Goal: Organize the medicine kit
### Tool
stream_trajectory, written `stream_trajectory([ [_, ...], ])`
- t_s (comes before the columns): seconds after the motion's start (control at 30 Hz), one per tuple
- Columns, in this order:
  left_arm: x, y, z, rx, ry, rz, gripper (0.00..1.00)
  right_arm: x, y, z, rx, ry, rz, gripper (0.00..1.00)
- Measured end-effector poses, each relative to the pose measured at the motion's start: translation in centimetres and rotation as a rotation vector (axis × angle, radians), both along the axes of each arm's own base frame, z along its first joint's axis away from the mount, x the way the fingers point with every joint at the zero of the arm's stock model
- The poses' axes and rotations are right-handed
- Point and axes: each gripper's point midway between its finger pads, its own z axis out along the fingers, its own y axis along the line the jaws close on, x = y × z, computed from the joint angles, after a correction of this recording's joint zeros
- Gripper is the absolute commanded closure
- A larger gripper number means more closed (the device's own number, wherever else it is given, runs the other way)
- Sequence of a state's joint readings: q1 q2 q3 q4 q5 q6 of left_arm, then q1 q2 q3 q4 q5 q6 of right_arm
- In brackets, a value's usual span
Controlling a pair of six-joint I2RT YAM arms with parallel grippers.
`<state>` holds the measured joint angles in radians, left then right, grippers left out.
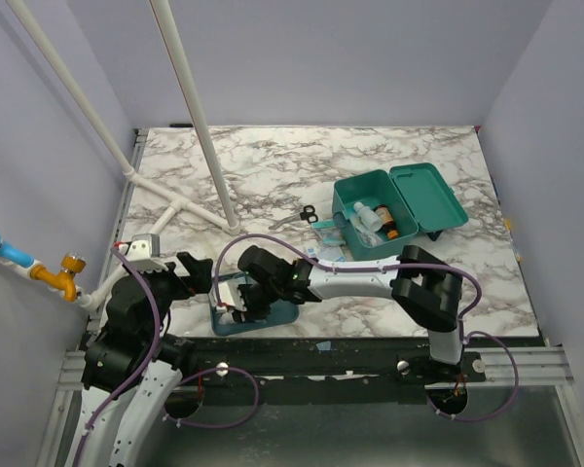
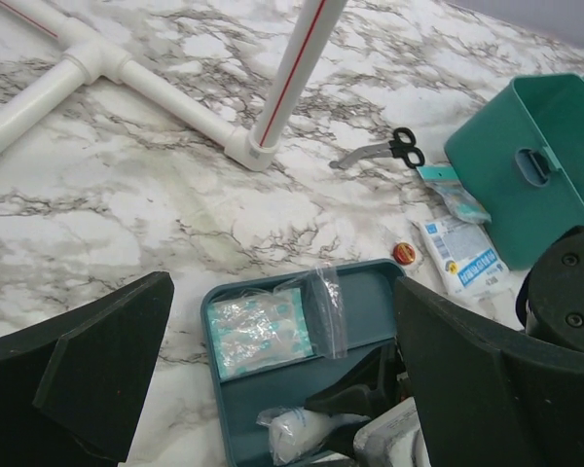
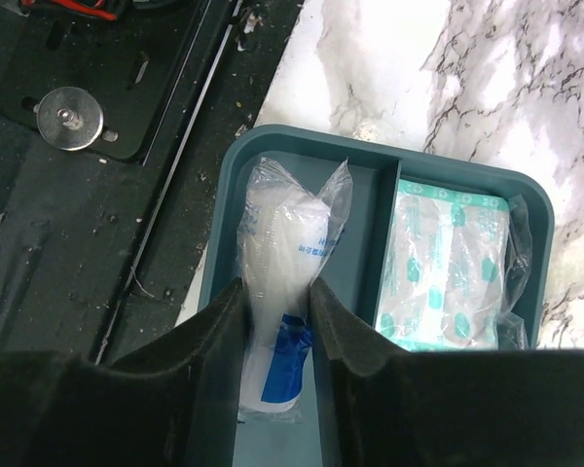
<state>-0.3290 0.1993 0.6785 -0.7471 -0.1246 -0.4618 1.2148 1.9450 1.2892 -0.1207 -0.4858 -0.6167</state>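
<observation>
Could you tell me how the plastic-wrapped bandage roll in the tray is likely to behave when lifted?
The bandage roll probably feels light and soft: it seems to narrow between the fingers of the right gripper. Its loose clear wrapper looks slick, so it may slip. Lying in the tray, its round shape could roll if nudged.

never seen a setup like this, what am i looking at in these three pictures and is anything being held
Two robot arms are bolted at the near edge of a marble table. One picture looks down from above; the other two come from a camera on each wrist. The right pincer grips a wrapped bandage roll inside a shallow teal tray, which also holds a plaster packet. The left pincer hangs open and empty. Farther back lie the open medicine kit, scissors and some sachets.
</observation>
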Motion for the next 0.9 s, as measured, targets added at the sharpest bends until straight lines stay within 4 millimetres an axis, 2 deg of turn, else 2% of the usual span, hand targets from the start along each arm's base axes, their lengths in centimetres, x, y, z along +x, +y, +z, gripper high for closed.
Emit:
stream_trajectory([
  [0.17, 0.3, 1.2, -0.1, 0.014, -0.002, 0.068, 0.02, -0.1, 0.0, -0.9, -0.020, 0.025, -0.020, 0.57],
  [0.3, 0.4, 1.8, -0.2, 0.020, 0.002, 0.107, 0.01, 0.1, -0.1, -1.4, -0.033, 0.028, -0.039, 0.55],
  [0.5, 0.3, 2.2, -0.4, 0.026, 0.010, 0.127, 0.02, 0.6, 0.3, -1.1, -0.013, 0.010, -0.069, 0.55],
  [0.6, 0.3, 2.2, -0.4, 0.027, 0.010, 0.129, 0.01, 0.8, -0.2, -0.7, -0.008, 0.000, -0.092, 0.54],
  [0.73, 0.3, 2.3, -0.4, 0.027, 0.011, 0.130, 0.02, 1.4, -1.3, 1.2, 0.026, -0.035, -0.154, 0.54],
  [0.9, 0.3, 2.3, -0.6, 0.030, 0.017, 0.130, 0.01, 2.9, -2.6, 5.6, 0.117, -0.074, -0.277, 0.51],
])
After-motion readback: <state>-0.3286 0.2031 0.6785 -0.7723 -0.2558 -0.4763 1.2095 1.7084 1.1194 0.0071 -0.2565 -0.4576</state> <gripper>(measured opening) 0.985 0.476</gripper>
